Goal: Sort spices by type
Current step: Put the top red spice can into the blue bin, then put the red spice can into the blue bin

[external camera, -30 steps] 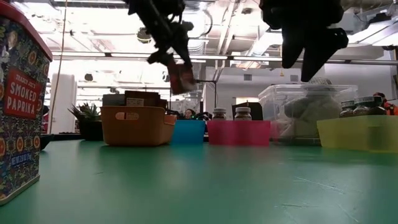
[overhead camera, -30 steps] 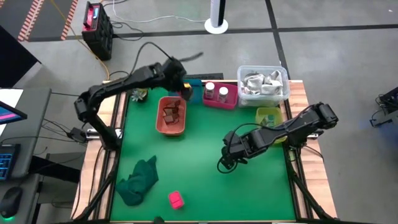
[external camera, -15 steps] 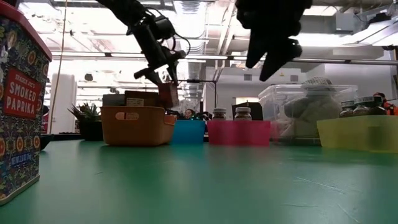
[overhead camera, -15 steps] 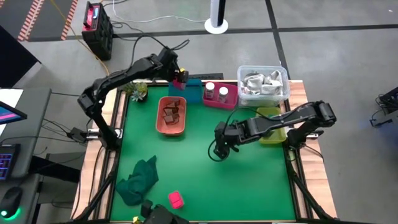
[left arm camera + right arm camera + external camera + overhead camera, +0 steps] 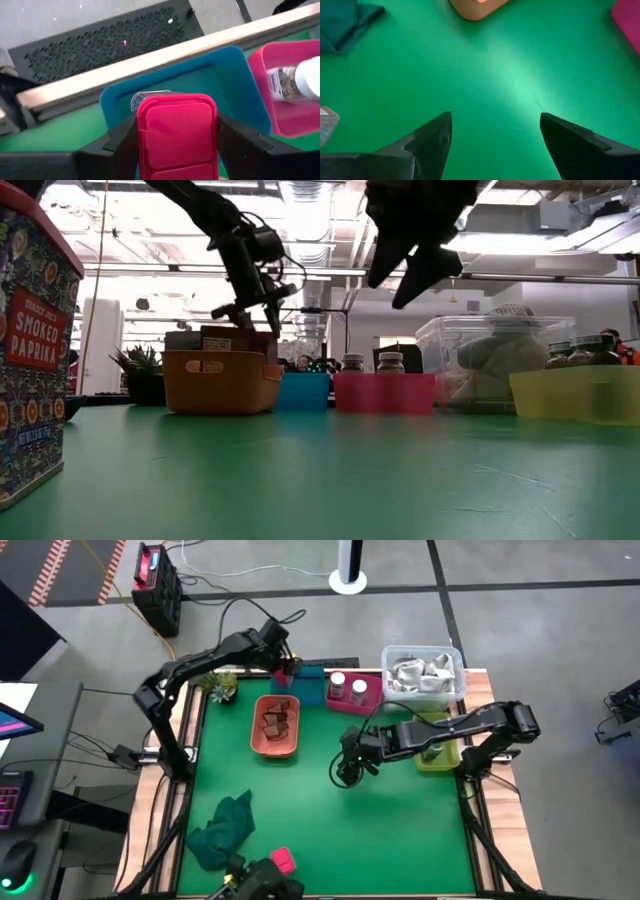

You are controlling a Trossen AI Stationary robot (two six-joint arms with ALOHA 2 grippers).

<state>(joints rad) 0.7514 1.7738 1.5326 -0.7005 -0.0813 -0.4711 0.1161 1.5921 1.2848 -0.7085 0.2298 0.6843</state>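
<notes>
My left gripper (image 5: 287,664) is shut on a magenta box (image 5: 177,134), above the blue bin (image 5: 227,85) at the table's far edge. A second magenta box (image 5: 283,860) stands near the front edge, and the low view shows it as a paprika tin (image 5: 30,350). Reddish-brown pieces (image 5: 277,723) lie in the orange bin (image 5: 277,747). Two white-topped jars (image 5: 348,689) stand in the pink bin (image 5: 368,705). My right gripper (image 5: 345,773) hangs open over the middle of the green table, with only bare table between its fingers (image 5: 495,140). My left gripper pinches the magenta box's two long sides (image 5: 141,145) between its two fingers (image 5: 116,146), with the lid face turned toward the wrist camera. The fingers slant down toward the table's far edge. The box is lifted clear, above the blue bin.
A clear container of shiny packets (image 5: 423,673) stands at the far right. My right arm partly covers a yellow bin (image 5: 432,730). A dark green cloth (image 5: 222,830) lies crumpled at the near left. A small plant (image 5: 220,688) sits at the far left corner.
My left gripper has carried the magenta box toward the far edge and down, over the blue bin, rolling as it went. My right gripper has moved toward the table's left and turned, staying open above the table.
</notes>
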